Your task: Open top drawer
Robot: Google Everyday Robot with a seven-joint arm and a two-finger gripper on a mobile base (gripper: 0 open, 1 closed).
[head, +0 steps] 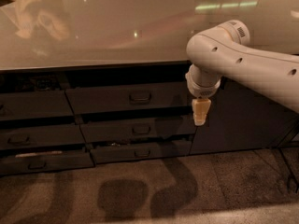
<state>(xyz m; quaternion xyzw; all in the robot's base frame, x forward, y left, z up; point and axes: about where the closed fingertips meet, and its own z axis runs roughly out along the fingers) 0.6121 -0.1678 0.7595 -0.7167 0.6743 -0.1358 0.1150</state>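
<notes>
The top drawer (107,99) is a wide dark grey front just under the counter, with a small loop handle (140,97) at its centre and a dark gap above it. My gripper (200,118) hangs pointing down from the white arm (243,64), in front of the drawer's right end. It is well to the right of the handle and a little lower, touching nothing.
Two shallower drawer fronts (138,129) sit below, the lowest (140,150) standing out slightly. Another drawer stack (32,125) fills the left. A dark cabinet panel (238,120) is at the right. The glossy counter (117,27) overhangs above; brown floor (154,190) lies below.
</notes>
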